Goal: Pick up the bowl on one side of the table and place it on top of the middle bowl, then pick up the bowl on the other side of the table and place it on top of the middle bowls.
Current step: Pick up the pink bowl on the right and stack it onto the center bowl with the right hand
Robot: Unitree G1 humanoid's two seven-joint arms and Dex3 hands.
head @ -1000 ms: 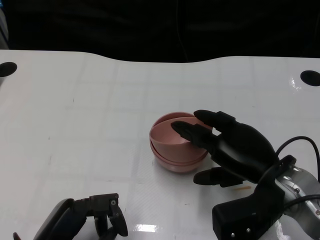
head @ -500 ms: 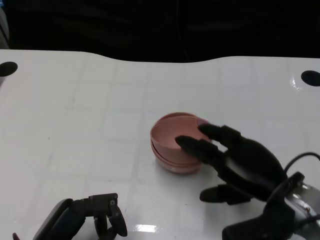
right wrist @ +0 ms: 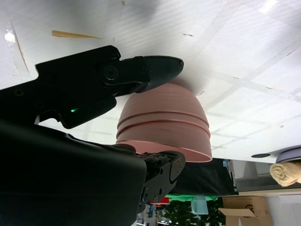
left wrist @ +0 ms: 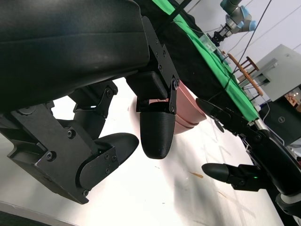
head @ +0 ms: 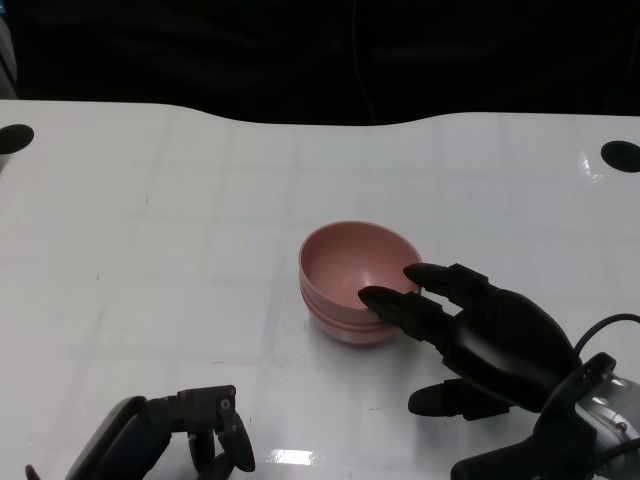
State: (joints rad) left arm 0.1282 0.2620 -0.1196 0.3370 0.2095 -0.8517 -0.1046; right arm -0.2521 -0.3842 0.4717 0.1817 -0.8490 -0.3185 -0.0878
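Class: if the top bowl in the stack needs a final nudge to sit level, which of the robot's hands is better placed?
Right. The right hand is beside the pink bowl stack; the left hand sits curled, well away.

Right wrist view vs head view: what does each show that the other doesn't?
Only the right wrist view: a tan sliver on the table, and a rolled towel and cardboard box beyond the table.

Only the head view: the stack's hollow inside, the left hand with fingers curled in and holding nothing, and two dark round spots at the table's far corners.

Both: the outside wall of the pink bowl stack, with ridges where the bowls nest, the white table, and the right hand beside the stack.
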